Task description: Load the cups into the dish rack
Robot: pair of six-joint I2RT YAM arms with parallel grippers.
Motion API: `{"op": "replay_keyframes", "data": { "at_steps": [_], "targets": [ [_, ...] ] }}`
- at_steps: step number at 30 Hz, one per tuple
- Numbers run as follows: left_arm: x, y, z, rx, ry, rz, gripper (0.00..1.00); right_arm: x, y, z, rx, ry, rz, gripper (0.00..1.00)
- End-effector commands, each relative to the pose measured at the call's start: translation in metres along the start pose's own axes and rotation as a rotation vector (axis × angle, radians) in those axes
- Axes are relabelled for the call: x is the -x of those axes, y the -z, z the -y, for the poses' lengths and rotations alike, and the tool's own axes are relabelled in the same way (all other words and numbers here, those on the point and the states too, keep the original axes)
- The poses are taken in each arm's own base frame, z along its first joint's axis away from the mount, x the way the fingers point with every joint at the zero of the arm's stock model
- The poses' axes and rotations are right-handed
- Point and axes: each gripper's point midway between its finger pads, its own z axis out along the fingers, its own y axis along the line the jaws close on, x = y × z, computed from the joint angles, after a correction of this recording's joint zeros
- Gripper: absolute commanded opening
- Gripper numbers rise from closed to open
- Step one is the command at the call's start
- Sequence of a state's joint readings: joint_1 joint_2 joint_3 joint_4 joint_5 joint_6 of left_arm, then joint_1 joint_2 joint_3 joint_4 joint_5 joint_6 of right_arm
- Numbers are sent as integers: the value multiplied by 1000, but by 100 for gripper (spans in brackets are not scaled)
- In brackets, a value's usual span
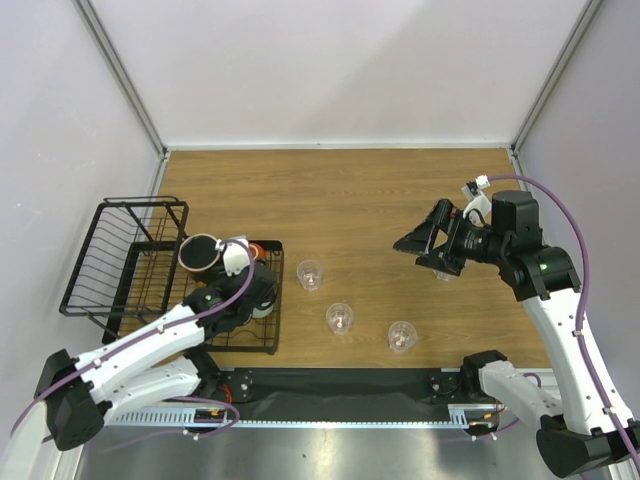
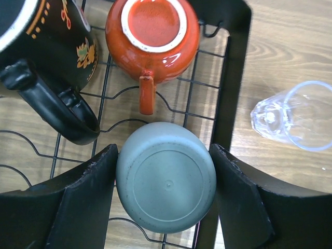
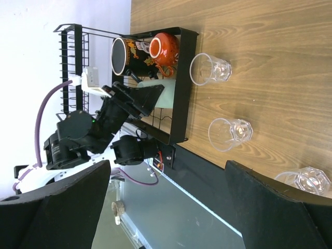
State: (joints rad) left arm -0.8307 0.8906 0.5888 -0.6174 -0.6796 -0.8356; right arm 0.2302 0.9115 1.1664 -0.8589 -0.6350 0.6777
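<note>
Entry: mint-green cup, mouth-down on the flat grid of the dish rack, beside its right edge bar. The orange-red cup sits toward the grid's far right corner, its handle pointing at the mint-green cup, and the dark mug stands alongside. Left gripper: fingers pressed on both sides of the mint-green cup. Right gripper: jaws wide, empty, above the tabletop's right half. Four clear tumblers not yet loaded, on the tabletop. Handling note: seat the rim level on the wires, open fully, then lift straight up clear of the orange handle.
</note>
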Motion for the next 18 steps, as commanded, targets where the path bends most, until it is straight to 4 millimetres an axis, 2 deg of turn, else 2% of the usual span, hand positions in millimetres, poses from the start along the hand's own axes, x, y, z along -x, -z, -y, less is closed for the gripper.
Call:
{"op": "replay_keyframes", "data": {
  "at_steps": [1, 3, 5, 7, 8, 10, 16, 18],
  "targets": [
    [15, -4, 3, 32, 70, 42, 0, -1, 1, -2, 23, 19, -16, 100],
    [14, -5, 2, 44, 78, 38, 0, 0, 2, -3, 29, 21, -16, 100],
    [11, -7, 0, 61, 67, 16, 8, 0, 0, -2, 28, 14, -20, 100],
    [11, -6, 0, 69, 69, 9, 22, 1, 0, -1, 30, 14, -22, 100],
    [11, -6, 1, 68, 66, 2, 41, 1, 0, -1, 30, 14, -24, 100],
    [11, -6, 2, 65, 65, -2, 57, 0, -1, 1, 29, 11, -28, 100],
    [12, -1, 1, 73, 82, -25, 77, 0, -6, 5, 33, -2, -37, 100],
    [14, 2, 3, 64, 85, -30, 80, 0, -7, 7, 25, -2, -37, 100]
  ]
}}
